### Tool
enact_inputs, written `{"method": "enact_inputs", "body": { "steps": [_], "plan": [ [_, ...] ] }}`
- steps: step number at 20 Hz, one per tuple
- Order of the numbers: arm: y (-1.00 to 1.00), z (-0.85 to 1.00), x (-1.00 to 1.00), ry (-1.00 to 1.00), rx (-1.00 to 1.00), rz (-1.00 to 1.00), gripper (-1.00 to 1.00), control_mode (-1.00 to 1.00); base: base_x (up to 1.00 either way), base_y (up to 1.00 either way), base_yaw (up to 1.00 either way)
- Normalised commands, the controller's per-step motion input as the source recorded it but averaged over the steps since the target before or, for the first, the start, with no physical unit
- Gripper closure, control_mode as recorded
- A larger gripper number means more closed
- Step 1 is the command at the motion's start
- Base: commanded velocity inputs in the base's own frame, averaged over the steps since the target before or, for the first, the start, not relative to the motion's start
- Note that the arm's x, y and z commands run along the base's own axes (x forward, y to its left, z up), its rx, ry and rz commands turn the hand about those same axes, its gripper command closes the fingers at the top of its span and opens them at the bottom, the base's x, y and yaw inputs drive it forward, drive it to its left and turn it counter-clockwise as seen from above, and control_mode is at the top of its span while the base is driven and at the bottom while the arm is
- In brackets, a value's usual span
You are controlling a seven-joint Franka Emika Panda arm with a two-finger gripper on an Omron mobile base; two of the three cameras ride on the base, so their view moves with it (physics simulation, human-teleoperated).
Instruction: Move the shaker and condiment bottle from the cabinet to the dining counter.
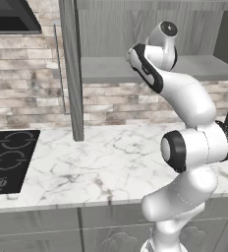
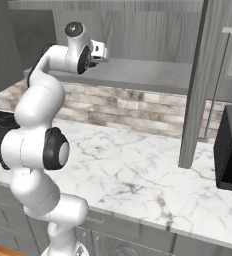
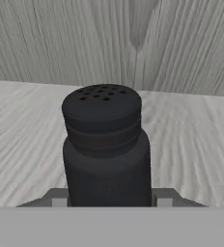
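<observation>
A simulated home kitchen: a white grey-veined marble worktop (image 1: pixel 111 162) with a black glass cooktop (image 1: pixel 8 160) showing 2 burner rings, a brown-and-beige brick backsplash (image 2: pixel 133 112), grey drawer fronts (image 1: pixel 42 229) below, a dark range hood (image 1: pixel 10 17), and an open grey wood-grain wall cabinet (image 1: pixel 71 69).

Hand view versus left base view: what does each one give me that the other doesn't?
Hand view: the small all-black shaker with a perforated rounded top upright, between the gripper's two fingertips. Left base view: the white arm reaching up into the cabinet, the white marble worktop and the black cooktop. Both: the grey wood-grain cabinet's inner shelf.
</observation>
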Motion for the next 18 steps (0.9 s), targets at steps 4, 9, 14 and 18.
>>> {"method": "enact_inputs", "body": {
  "steps": [4,9,14,18],
  "plan": [
    [-0.13,-0.04,-0.99,-0.11,0.00,0.00,1.00,-1.00,0.00,0.00,0.00],
    [-0.30,0.00,-1.00,-0.05,0.00,0.00,1.00,-1.00,0.00,0.00,0.00],
    [-0.22,0.05,-1.00,0.00,0.00,0.00,1.00,-1.00,0.00,0.00,0.00],
    [-0.02,0.07,-1.00,0.00,0.00,0.00,1.00,-1.00,0.00,0.00,0.00]
  ]
}}
